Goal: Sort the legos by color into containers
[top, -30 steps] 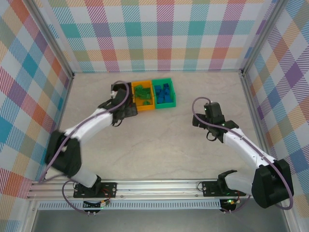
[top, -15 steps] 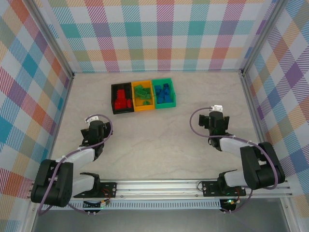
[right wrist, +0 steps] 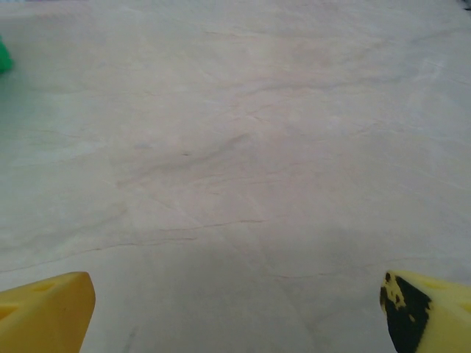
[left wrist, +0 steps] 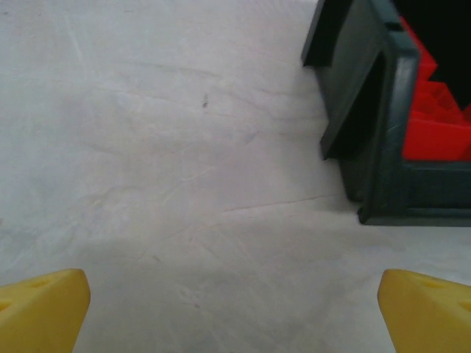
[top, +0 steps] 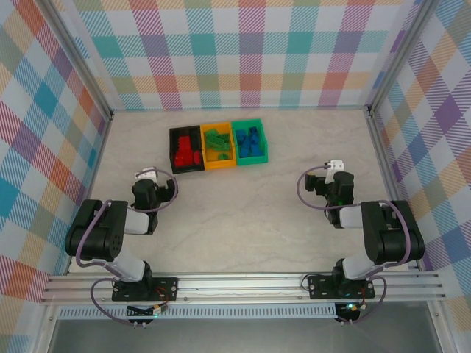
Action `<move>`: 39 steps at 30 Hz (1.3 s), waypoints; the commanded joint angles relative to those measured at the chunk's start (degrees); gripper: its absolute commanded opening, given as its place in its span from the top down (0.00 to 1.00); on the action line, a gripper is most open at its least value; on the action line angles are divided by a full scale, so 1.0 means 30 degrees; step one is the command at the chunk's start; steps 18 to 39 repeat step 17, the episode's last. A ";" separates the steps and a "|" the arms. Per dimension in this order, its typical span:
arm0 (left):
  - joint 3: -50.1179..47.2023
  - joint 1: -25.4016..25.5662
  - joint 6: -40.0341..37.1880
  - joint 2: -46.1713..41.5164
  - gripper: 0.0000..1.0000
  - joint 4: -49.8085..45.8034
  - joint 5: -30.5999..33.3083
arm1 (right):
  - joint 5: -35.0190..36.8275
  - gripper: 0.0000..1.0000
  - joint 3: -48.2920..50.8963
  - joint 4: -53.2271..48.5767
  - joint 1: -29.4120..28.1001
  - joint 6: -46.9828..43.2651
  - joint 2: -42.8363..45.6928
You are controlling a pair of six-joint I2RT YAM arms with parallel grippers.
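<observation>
Legos at twelve o'clock look light, rigid, slick: pinch flat sides. Left hand and right hand gape empty.

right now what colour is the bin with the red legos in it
Black. The bin holding the red legos shows best in the top external view.

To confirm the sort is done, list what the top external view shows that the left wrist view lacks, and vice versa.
Top external adds the orange bin holding green legos, the green bin holding blue legos, and the right gripper. Left wrist adds a close look at the left gripper, open over bare table. Both share the black bin with red legos.
</observation>
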State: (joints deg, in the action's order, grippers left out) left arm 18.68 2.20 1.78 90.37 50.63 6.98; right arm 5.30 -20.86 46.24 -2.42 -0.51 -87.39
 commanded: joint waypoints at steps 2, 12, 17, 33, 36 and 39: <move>0.1517 -0.0106 -0.0856 0.0001 0.00 -0.0274 -0.1825 | -0.1365 0.01 -0.0750 0.0440 0.0126 0.0054 -0.0023; 0.1692 -0.0029 -0.1059 -0.0003 0.00 -0.0665 -0.2064 | -0.1746 0.01 -0.0919 0.0160 0.0275 0.0108 -0.0077; 0.1714 -0.0025 -0.1051 0.0002 0.00 -0.0676 -0.2013 | -0.2087 0.01 -0.0956 0.0114 0.0455 0.0143 -0.0103; 0.1714 -0.0025 -0.1051 0.0002 0.00 -0.0676 -0.2013 | -0.2087 0.01 -0.0956 0.0114 0.0455 0.0143 -0.0103; 0.1714 -0.0025 -0.1051 0.0002 0.00 -0.0676 -0.2013 | -0.2087 0.01 -0.0956 0.0114 0.0455 0.0143 -0.0103; 0.1714 -0.0025 -0.1051 0.0002 0.00 -0.0676 -0.2013 | -0.2087 0.01 -0.0956 0.0114 0.0455 0.0143 -0.0103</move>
